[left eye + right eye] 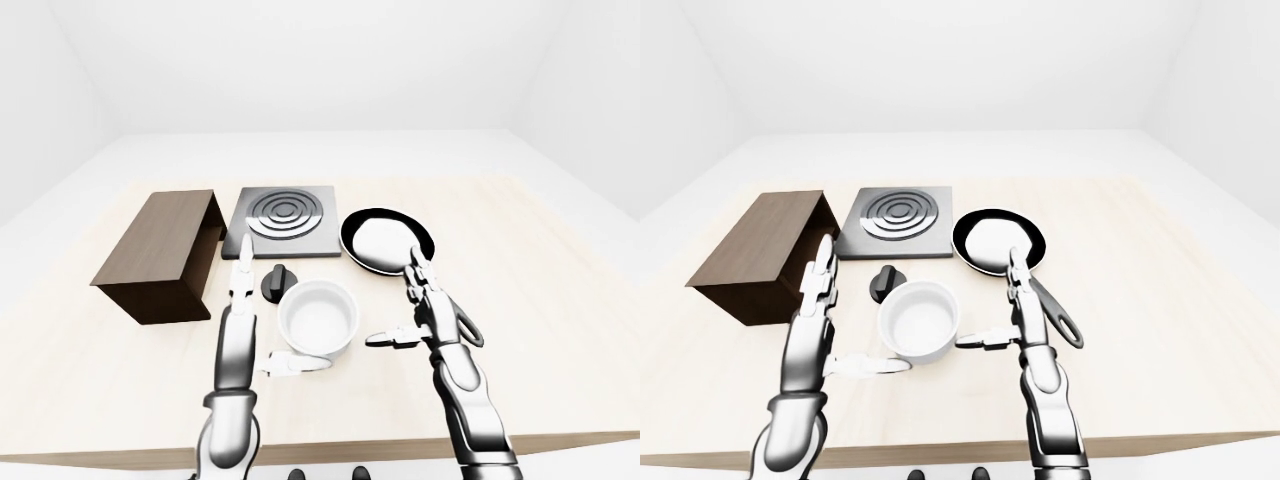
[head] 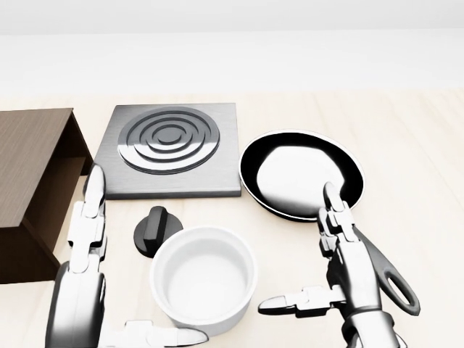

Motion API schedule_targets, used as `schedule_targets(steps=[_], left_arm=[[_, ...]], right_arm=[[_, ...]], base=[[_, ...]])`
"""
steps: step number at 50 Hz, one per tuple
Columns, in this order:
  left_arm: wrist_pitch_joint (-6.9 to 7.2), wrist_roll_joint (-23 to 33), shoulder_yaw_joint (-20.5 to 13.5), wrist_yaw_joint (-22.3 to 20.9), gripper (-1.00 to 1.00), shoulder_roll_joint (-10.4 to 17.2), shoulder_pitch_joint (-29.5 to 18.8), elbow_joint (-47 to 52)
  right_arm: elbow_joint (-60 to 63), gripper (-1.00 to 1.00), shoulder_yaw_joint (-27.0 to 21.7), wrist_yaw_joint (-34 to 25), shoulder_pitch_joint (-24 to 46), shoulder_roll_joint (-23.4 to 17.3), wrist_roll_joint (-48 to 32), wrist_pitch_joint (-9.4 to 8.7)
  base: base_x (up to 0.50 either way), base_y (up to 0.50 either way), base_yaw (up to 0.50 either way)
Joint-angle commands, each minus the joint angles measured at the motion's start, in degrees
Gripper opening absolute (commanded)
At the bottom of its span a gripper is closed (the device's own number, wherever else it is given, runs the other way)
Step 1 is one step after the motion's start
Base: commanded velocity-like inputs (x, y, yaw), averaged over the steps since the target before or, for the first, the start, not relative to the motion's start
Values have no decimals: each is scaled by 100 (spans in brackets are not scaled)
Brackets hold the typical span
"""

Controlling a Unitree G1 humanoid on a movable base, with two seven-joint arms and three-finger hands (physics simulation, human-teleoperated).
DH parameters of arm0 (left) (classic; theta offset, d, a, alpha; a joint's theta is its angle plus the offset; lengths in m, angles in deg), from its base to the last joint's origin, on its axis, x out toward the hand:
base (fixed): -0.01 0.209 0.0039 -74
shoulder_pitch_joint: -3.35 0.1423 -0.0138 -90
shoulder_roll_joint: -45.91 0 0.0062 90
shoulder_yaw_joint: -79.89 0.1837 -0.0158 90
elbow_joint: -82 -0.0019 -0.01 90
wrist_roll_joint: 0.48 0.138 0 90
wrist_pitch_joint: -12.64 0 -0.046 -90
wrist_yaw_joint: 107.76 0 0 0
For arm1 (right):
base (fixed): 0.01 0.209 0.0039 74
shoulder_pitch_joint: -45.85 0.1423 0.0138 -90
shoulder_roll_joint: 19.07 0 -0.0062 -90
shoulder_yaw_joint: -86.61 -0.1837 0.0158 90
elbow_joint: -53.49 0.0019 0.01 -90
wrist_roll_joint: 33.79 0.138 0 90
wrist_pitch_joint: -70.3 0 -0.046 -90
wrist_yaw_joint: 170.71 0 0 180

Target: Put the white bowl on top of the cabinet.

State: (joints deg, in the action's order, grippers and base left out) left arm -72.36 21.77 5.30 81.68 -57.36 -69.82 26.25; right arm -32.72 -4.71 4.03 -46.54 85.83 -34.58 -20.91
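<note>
The white bowl stands upright on the light wooden table, low in the head view. My left hand is open at the bowl's left, fingers pointing up the view and thumb reaching below the bowl's lower left rim. At the bowl's right my right hand is also open, its thumb pointing toward the bowl with a small gap between them. Neither hand closes on the bowl. The dark brown cabinet sits at the left edge, its open side facing right.
A grey stove plate with concentric rings lies above the bowl. A black knob rests between them. A black frying pan lies at the right, its handle running down behind my right hand.
</note>
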Motion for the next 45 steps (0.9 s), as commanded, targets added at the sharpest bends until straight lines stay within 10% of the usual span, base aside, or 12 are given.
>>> schedule_targets(steps=[1,22,45], left_arm=[[0,798,677,313,100,252,288,738],[0,2695,1605,506,100,342,74,696],[0,4089,1726,679,100,36,-172,-489]], right_arm=[[98,100,-60,-6,-7,-15,48,-58],[346,100,-126,-118,-70,-39,196,-264],[660,100,-247,-164,-157,-46,287,-379]], base=[[0,0,0],[0,0,0],[0,0,0]])
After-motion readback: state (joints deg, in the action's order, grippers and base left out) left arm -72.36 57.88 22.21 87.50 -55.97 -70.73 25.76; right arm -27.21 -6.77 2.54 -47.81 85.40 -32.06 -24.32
